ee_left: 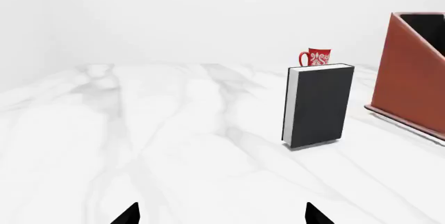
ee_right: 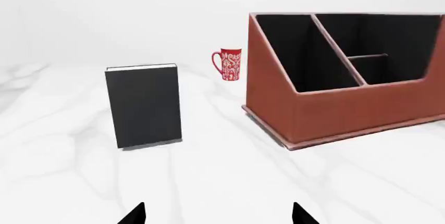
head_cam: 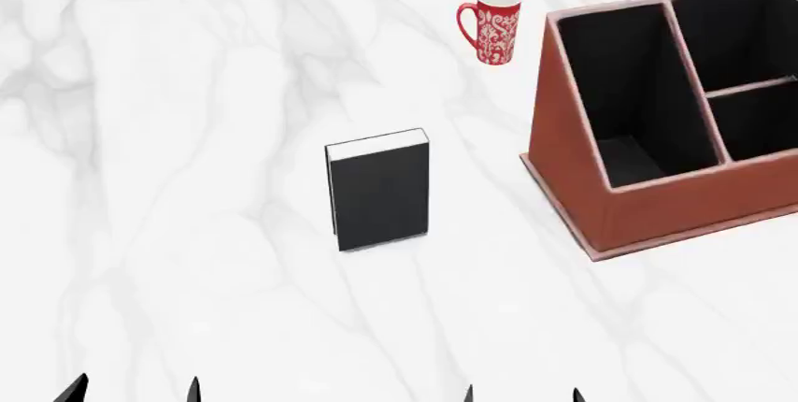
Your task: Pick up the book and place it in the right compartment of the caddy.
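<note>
The black book [head_cam: 379,192] with white page edges stands upright on the white marble table, near the middle of the head view. It also shows in the left wrist view [ee_left: 320,105] and the right wrist view [ee_right: 144,105]. The reddish-brown caddy [head_cam: 623,206] with black-lined compartments stands to its right, seen too in the right wrist view [ee_right: 278,99] and at the edge of the left wrist view [ee_left: 407,78]. My left gripper [head_cam: 134,391] and right gripper [head_cam: 521,394] are both open and empty, low at the near edge, well short of the book.
A red patterned mug [head_cam: 491,27] stands at the back, left of the caddy; it shows behind the book in the left wrist view [ee_left: 316,57] and in the right wrist view [ee_right: 228,64]. The marble tabletop [head_cam: 187,187] stretches wide to the left.
</note>
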### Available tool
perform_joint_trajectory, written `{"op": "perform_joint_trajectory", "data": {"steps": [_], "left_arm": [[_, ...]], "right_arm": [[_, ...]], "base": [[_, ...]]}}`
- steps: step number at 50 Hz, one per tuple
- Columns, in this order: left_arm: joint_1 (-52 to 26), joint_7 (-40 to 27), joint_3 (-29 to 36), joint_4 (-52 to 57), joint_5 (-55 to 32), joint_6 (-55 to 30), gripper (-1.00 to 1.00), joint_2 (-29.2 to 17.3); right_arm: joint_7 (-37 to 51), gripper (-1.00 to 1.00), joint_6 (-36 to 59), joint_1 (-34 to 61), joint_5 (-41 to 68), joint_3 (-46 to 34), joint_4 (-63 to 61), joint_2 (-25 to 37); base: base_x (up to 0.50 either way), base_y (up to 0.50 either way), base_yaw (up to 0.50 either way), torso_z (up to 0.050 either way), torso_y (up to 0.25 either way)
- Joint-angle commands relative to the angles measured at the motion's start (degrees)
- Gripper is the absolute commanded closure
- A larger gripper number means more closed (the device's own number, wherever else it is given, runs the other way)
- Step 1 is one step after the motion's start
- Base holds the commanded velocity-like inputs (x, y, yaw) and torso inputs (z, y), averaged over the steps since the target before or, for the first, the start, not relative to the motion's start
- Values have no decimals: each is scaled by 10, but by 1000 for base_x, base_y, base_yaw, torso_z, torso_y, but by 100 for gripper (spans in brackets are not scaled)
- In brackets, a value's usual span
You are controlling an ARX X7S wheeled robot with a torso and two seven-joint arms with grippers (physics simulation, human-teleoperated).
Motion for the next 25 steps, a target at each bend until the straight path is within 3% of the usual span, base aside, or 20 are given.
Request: {"op": "perform_joint_trajectory", "data": {"steps": [1,16,25], "left_arm": [[-1,-11,10,-2,-8,-1,-100,-10],[-2,-34,38,-6,-27,2,-100,-31],[-1,-44,48,-7,-33,4,-100,-39]], "right_arm": [[10,-100,-4,0,8,-12,2,9],[26,-100,3,-3,28,-44,0,33],[38,-100,4,-1,29,-54,3,41]], "base": [[0,0,0,0,0],[0,0,0,0,0],[0,-452,0,0,0]]}}
